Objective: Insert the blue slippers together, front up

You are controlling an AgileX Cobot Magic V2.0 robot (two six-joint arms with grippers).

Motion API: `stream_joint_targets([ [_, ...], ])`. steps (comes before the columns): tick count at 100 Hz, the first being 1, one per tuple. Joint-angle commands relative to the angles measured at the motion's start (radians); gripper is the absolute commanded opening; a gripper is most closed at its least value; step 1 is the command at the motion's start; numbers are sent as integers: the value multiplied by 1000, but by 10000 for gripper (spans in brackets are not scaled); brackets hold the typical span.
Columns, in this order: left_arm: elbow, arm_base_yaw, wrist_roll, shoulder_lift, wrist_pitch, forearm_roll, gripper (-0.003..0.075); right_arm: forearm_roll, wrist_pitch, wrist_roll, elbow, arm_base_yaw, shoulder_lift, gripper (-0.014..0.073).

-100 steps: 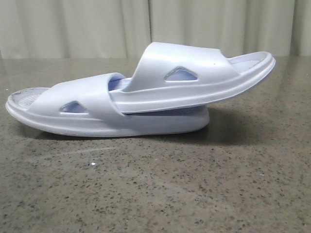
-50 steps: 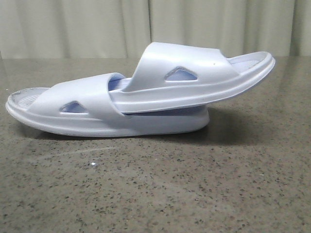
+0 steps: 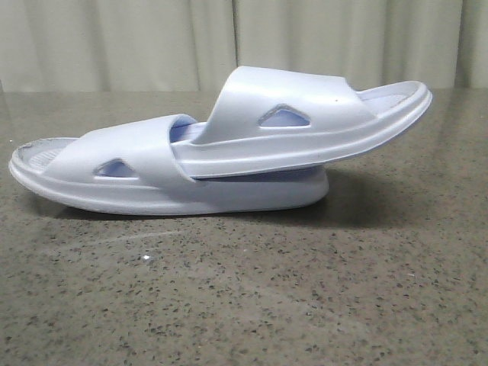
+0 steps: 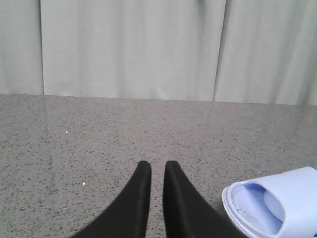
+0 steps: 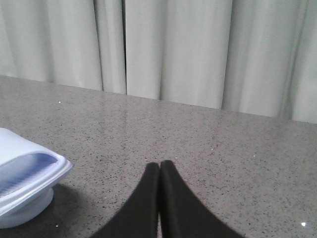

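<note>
- In your front view the slippers (image 3: 221,149) sit nested across the middle of the frame, reaching from the left edge almost to the right edge, on the table (image 3: 244,297).
- The lower slipper (image 3: 114,171) lies flat on its sole, with one end at the far left.
- The upper slipper (image 3: 305,122) has one end pushed under the lower one's strap; its other end tilts up toward the upper right, clear of the table.
- Both show their footbeds upward, and each strap has a triangular side hole facing you.
- A dark shadow lies on the table under the raised end, at right of centre.
- Neither arm appears in your front view.
- In your left wrist view the left gripper (image 4: 153,168) sits at bottom centre, its black fingers (image 4: 136,198) nearly together with a narrow slit between them, holding nothing.
- One slipper end shows at that frame's lower right, just beside the fingers but not touching them.
- In your right wrist view the right gripper (image 5: 159,166) is at bottom centre, tips pressed together on nothing.
- A slipper end shows at that frame's lower left, apart from the fingers.
- A pale curtain (image 3: 244,42) fills the top of every view, behind the table's far edge.
</note>
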Motion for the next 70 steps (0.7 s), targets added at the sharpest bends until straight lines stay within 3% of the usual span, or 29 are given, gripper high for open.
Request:
stream_joint_targets([
  [1,-26,-8,-2,6,-10,-9,16,-1,-64,-17,-27,-6,5,-107],
  [33,-17,-8,0,6,-18,6,16,-1,-64,-17,-27,-6,5,-107],
  [46,-17,-8,-56,6,-16,229,16,-1,-64,-17,-27,-6,5,-107],
  [55,-15,-8,-342,1,-18,451,16,-1,-64,-17,-27,-6,5,-107],
  [70,17,-8,-832,-42,-28,957,16,-1,-64,-17,-27,-6,5,-107],
])
